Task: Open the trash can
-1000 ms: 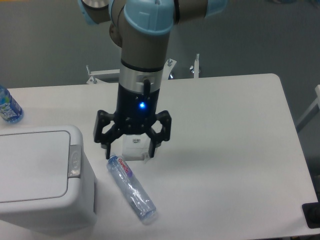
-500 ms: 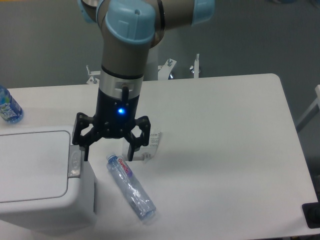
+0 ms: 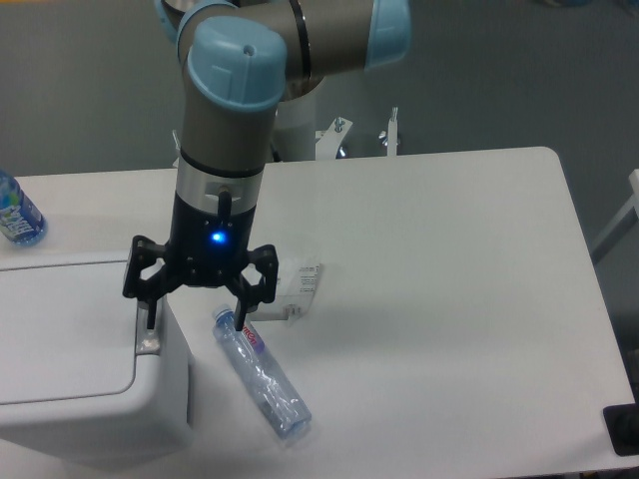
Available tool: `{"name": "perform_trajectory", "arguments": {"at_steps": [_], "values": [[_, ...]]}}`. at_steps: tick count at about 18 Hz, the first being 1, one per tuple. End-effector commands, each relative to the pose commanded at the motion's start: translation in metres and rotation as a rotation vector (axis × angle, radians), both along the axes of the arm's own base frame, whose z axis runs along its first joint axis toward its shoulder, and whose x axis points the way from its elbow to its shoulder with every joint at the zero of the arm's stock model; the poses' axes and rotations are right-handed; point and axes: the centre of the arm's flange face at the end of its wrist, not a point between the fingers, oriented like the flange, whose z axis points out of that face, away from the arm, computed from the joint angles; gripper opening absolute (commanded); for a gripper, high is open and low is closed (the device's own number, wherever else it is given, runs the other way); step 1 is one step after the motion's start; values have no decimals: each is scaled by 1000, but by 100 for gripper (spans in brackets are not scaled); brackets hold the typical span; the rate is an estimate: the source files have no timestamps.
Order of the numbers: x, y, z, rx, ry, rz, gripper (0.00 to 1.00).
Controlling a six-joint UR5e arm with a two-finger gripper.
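One trash can [image 3: 70,349] lies lengthwise left to right, button tab rightward under the spread-open gripper [image 3: 196,309].

The trash can [image 3: 70,369] is cut off by the left edge, so its full outline is not visible. The pincer [image 3: 195,317] covers only the top of the grey tab on the rim; contact with it cannot be confirmed. A blue-labelled bottle [image 3: 17,212] at far left is cropped by the edge. The label text on the clear bottle [image 3: 262,371] is too small to read. A dark object [image 3: 623,429] at the near right corner of the counter [image 3: 449,299] is cropped and unidentifiable.
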Motion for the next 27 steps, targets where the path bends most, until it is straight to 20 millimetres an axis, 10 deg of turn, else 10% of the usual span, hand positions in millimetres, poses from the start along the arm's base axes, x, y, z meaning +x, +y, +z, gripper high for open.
{"name": "perform_trajectory", "arguments": {"at_steps": [27], "values": [[0,2,-13,-18,-8,-3,100]]}}
